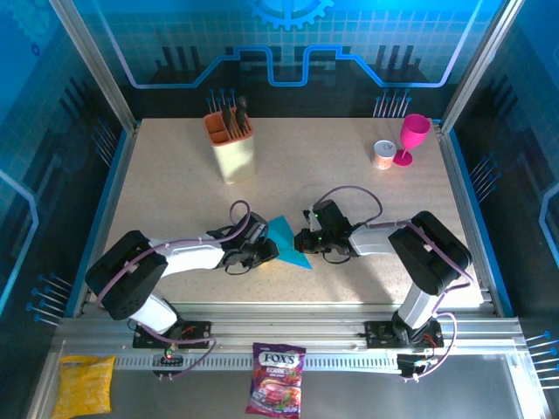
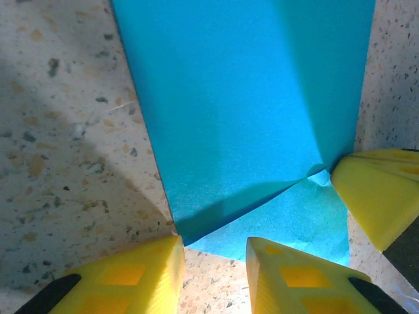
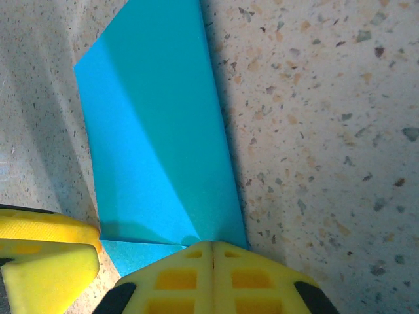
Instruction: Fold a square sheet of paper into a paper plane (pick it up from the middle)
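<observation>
Blue paper (image 1: 286, 240): folded, crease showing, lies flat at middle of table (image 1: 175, 192). Left gripper (image 2: 215, 254) at paper's 8 o'clock: yellow fingers apart, small gap, tips just at paper edge. Right gripper (image 3: 213, 252) at 3 o'clock: fingers pressed together, tips touch paper edge; cannot tell if paper pinched. Beige holder (image 1: 232, 148) far off at 11 o'clock, pink cup (image 1: 412, 138) at 2 o'clock.

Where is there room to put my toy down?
Bare tabletop between the utensil holder and the small cup, and left of the holder. Crowded near the middle, where the left gripper and right gripper meet the blue paper.
</observation>
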Controlling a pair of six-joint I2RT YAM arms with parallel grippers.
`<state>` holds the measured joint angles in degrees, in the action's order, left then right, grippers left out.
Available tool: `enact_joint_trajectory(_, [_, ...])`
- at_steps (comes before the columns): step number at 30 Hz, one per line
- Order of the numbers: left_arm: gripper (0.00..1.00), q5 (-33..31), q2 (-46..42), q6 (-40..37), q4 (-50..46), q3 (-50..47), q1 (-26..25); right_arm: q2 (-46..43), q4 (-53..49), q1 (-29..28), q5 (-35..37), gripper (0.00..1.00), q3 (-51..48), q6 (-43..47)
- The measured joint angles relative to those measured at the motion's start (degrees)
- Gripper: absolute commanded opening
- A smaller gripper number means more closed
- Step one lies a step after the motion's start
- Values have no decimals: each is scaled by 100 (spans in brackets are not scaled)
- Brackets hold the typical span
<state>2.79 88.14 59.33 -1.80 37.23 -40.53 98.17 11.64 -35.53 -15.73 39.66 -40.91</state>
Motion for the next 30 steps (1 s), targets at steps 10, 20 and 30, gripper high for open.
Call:
enact_joint_trajectory(10, [14,-92,0,33,17,-2,-4,0,52,35,-66,0,-33,0])
enact_joint_trajectory(20, [0,-120,-125,-35,20,-2,-4,0,63,35,-83,0,-37,0])
enact_joint_trajectory(30, [4,-149,-446,-35,13,-2,-4,2,39,42,-94,0,-22,2])
